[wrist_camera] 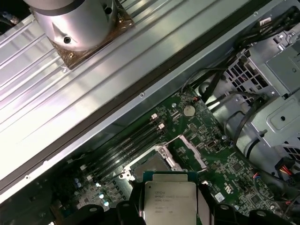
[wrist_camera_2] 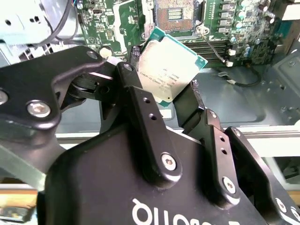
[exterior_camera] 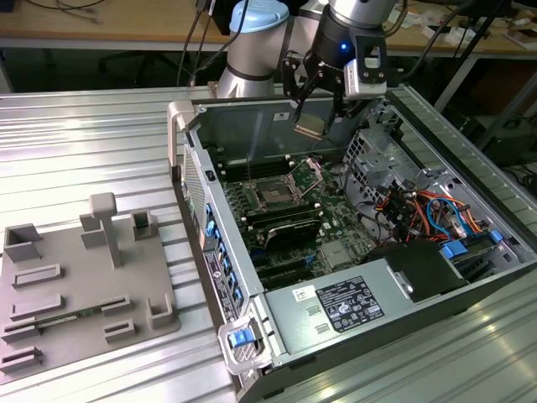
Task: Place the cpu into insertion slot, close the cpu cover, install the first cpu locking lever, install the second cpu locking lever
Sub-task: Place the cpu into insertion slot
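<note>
The gripper [wrist_camera_2: 163,77] is clamped on two opposite edges of the cpu [wrist_camera_2: 171,65], holding it in the air above the open computer case [exterior_camera: 252,126]. Farther down, on the green board, the insertion slot [exterior_camera: 273,191] lies bare and the cpu cover [exterior_camera: 312,172] stands tipped up beside it. Placing the cpu looks to be the step in hand. It likely calls for squaring the cpu over the slot and lowering it level.

Silver arm [exterior_camera: 250,65], blue cap [exterior_camera: 258,18], black tool [exterior_camera: 310,120]

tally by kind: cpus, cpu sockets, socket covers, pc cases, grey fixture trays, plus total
cpu: 1
insertion slot: 1
cpu cover: 1
computer case: 1
grey fixture tray: 1
Total: 5
</note>
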`<state>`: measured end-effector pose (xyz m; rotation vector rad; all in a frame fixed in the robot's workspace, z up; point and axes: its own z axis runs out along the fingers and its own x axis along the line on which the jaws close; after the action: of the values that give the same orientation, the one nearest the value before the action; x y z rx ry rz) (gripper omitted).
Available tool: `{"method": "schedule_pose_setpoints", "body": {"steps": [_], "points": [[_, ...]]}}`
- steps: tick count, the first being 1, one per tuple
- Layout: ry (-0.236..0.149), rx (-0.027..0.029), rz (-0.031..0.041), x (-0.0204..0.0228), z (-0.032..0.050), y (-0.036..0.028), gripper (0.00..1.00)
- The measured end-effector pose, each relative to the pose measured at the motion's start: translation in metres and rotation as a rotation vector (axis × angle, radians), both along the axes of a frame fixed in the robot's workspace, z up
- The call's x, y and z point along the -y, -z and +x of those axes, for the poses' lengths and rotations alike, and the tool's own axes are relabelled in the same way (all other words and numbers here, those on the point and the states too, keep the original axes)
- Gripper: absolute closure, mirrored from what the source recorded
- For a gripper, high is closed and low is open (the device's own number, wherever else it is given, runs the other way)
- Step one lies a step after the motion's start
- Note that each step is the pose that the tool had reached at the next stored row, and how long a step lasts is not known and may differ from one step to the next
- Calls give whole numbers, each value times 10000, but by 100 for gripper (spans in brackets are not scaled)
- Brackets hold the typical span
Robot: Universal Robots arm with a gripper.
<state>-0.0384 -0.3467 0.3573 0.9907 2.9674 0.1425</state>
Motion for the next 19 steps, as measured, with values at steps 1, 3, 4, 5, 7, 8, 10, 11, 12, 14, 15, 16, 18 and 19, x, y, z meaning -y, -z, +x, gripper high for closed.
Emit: {"method": "schedule_pose_setpoints", "body": {"steps": [1, 3, 4, 5, 7, 8, 10, 11, 12, 14, 15, 16, 18, 19], "points": [[121, 0, 0, 0, 0, 2, 45], [464, 0, -2, 0, 0, 7, 45], [569, -1, -2, 0, 0, 8, 45], [726, 0, -1, 0, 0, 11, 45], [1029, 0, -1, 0, 0, 15, 45], [1119, -1, -1, 0, 0, 17, 45], [1261, -1, -1, 0, 0, 21, 45], [1316, -1, -2, 0, -1, 22, 45], [1381, -2, -3, 0, -5, 22, 45], [1399, -1, -2, 0, -5, 23, 45], [1403, -1, -1, 0, -5, 26, 45], [1407, -1, -2, 0, -5, 27, 45], [1407, 0, -2, 0, -5, 28, 45], [1407, -1, -2, 0, -5, 28, 45]]}}
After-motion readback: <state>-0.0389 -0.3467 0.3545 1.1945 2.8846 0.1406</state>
